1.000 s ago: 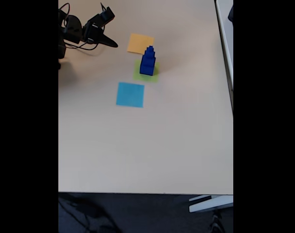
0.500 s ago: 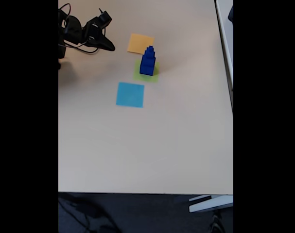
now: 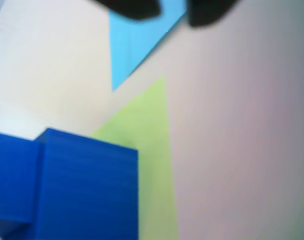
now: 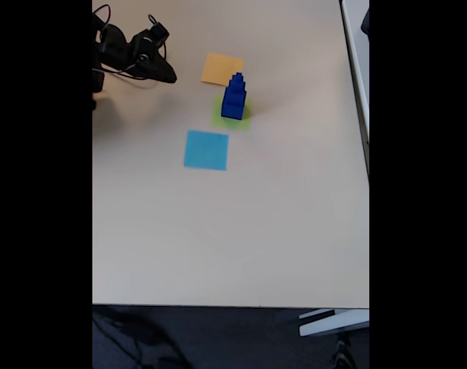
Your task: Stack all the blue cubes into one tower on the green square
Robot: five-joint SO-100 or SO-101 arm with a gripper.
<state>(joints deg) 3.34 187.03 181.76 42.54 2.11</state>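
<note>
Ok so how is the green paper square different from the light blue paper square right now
The green square carries the tower of blue cubes, while the light blue square lies bare. In the fixed view the green square sits higher in the picture, close to the orange-yellow square; the light blue square lies below and to the left. The green square is lime, partly hidden by the cubes; the light blue one shows whole. Both are flat paper on the table.

Four stacked blue cubes [image 4: 234, 96], three paper squares [image 4: 206, 150].
</note>
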